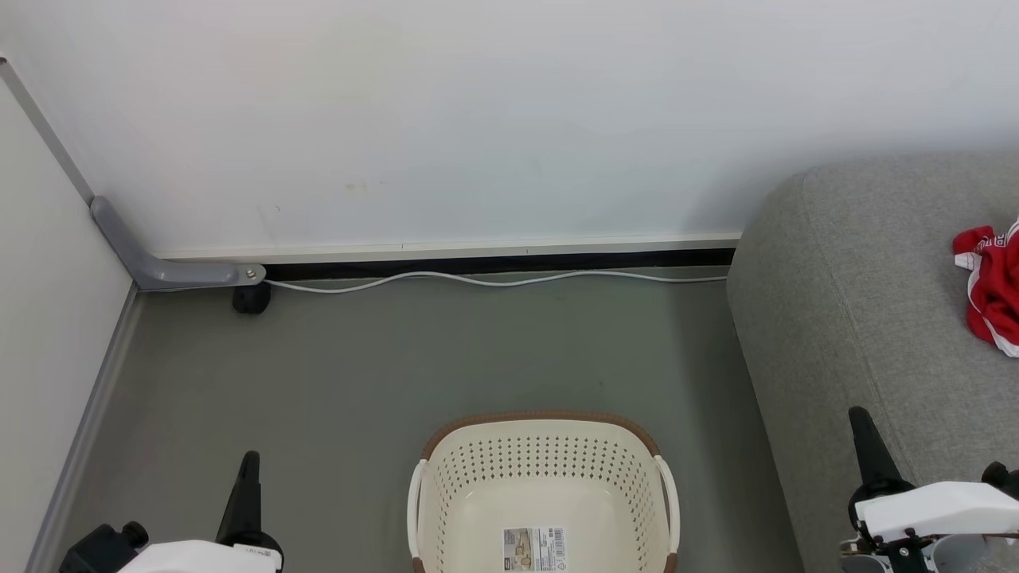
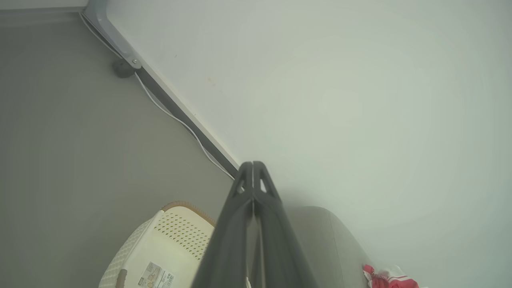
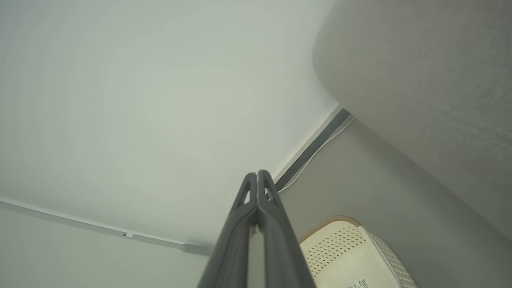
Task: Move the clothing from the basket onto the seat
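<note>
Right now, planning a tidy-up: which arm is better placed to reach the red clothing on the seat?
Right, likely. The right gripper stands at the seat edge, on the same side as the clothing; the left gripper lies beyond the basket. Both are shut.

**Open floor ahead, sofa bulk on our right**

We see bare grey floor [image 1: 358, 358] stretching from the laundry basket [image 1: 541, 465] to the wall [image 1: 478, 119] and out to our left, with a narrower strip between the basket and the sofa seat [image 1: 860, 302]. The basket's top stands open. The seat rises on our right with red clothing [image 1: 993, 294] on it. A white cable [image 1: 493, 282] lies along the wall's foot, and a grey bracket [image 1: 167, 272] sits in the left corner.
</note>
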